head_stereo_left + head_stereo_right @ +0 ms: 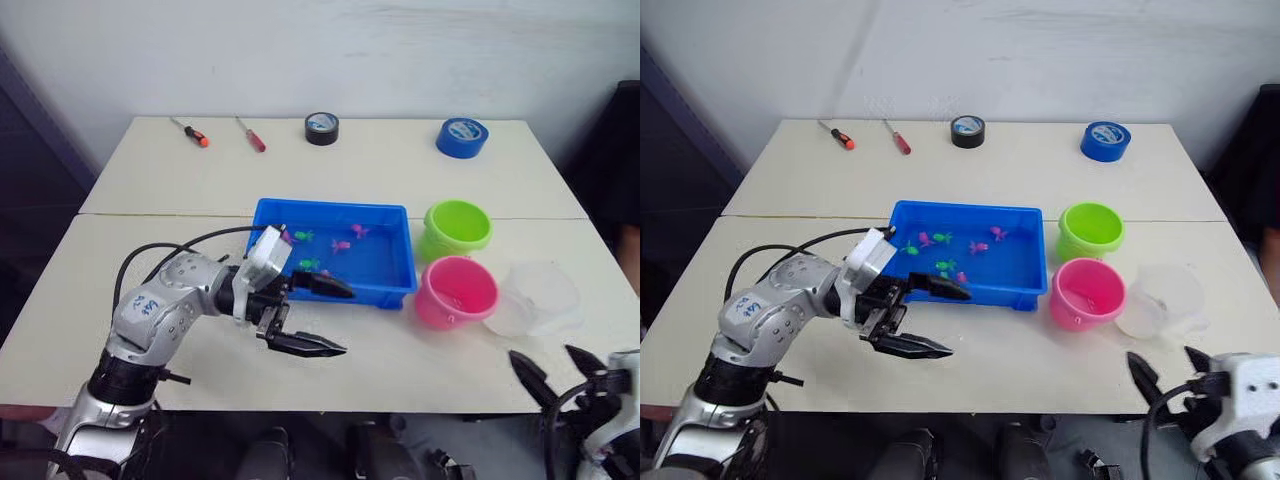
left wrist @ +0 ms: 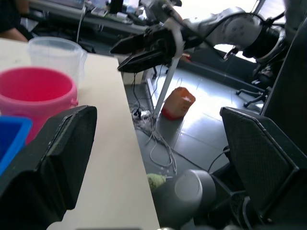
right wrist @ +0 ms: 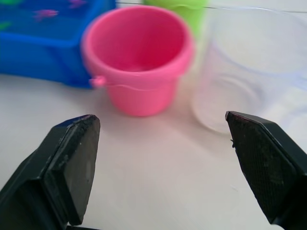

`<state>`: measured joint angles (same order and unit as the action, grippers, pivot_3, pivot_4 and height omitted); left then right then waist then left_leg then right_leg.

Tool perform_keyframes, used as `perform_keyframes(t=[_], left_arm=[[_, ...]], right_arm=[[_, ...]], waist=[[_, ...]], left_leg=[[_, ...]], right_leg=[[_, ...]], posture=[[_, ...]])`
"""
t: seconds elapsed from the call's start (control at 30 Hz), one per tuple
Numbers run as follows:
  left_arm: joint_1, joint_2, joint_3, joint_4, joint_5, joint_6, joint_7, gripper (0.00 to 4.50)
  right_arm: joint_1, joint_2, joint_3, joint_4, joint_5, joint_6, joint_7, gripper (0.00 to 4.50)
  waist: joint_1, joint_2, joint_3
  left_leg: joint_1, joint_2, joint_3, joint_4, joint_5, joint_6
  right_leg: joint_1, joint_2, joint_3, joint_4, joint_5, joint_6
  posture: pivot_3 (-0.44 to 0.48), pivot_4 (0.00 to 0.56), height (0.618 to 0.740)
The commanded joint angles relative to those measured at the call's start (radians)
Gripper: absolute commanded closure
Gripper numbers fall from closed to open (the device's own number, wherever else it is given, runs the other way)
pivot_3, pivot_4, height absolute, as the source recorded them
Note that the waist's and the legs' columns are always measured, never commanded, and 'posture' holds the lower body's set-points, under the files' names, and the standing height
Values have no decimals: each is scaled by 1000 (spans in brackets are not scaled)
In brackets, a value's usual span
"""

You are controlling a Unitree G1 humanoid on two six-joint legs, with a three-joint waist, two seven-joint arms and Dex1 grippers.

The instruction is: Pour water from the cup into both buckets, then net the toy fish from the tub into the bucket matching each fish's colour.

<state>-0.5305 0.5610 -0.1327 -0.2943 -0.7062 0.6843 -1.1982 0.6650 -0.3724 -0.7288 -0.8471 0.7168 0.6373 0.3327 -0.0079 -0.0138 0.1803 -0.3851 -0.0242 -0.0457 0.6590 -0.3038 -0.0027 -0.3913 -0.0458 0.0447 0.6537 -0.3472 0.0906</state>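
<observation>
The blue tub [image 1: 395, 283] sits mid-table holding water and several tiny green and pink toy fish [image 1: 340, 245]. To its right stand the lime green bucket [image 1: 457, 228] and, nearer me, the pink bucket [image 1: 456, 291]. The clear cup [image 1: 540, 298] stands upright just right of the pink bucket. My left gripper [image 1: 348, 321] hovers open and holds nothing at the tub's front edge, its upper finger over the rim. My right gripper [image 1: 541, 352] is open and holds nothing at the table's front right edge, facing the pink bucket [image 3: 139, 57] and the cup [image 3: 254, 72].
Two red-handled screwdrivers [image 1: 190, 132] [image 1: 251, 134], a black tape roll [image 1: 322, 128] and a blue tape roll [image 1: 462, 137] lie along the far edge. A seam [image 1: 160, 214] joins two table tops. Bare table [image 1: 400, 360] lies between the grippers.
</observation>
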Motion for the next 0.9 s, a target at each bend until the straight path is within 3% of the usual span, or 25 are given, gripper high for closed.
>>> perform_keyframes(t=[0.03, 0.2, 0.43, 0.9], left_arm=[[-16, -15, 8, 33, 0, -5, 18, 61], [-36, -30, 0, 41, 22, -26, 30, 61], [-45, -40, 9, 20, 22, -13, 76, 61], [-65, -43, 25, -24, -9, 24, 143, 61]], right_arm=[[-49, -31, -30, 63, -2, 40, -71, 0], [-174, -94, -14, 222, -60, 62, -123, 0], [-293, -181, 34, 425, -147, 43, -88, 0], [-412, -169, 63, 570, -244, -21, -99, 0]], waist=[[2, 2, -1], [5, 2, -1], [6, 3, -1], [5, 4, -2]], left_leg=[[0, 0, 0, 0, 0, 0], [0, 0, 1, -1, 1, 0], [0, -1, 1, -1, 1, 0], [0, -1, 2, 0, 1, 0]], right_leg=[[0, 0, 0, 0, 0, 0], [-1, 1, 0, 0, 0, 0], [-1, 1, 1, 1, 0, 0], [-1, 2, 1, 2, 0, 0]], posture=[[0, 150, 736], [0, 150, 736], [0, 150, 736], [0, 150, 736]])
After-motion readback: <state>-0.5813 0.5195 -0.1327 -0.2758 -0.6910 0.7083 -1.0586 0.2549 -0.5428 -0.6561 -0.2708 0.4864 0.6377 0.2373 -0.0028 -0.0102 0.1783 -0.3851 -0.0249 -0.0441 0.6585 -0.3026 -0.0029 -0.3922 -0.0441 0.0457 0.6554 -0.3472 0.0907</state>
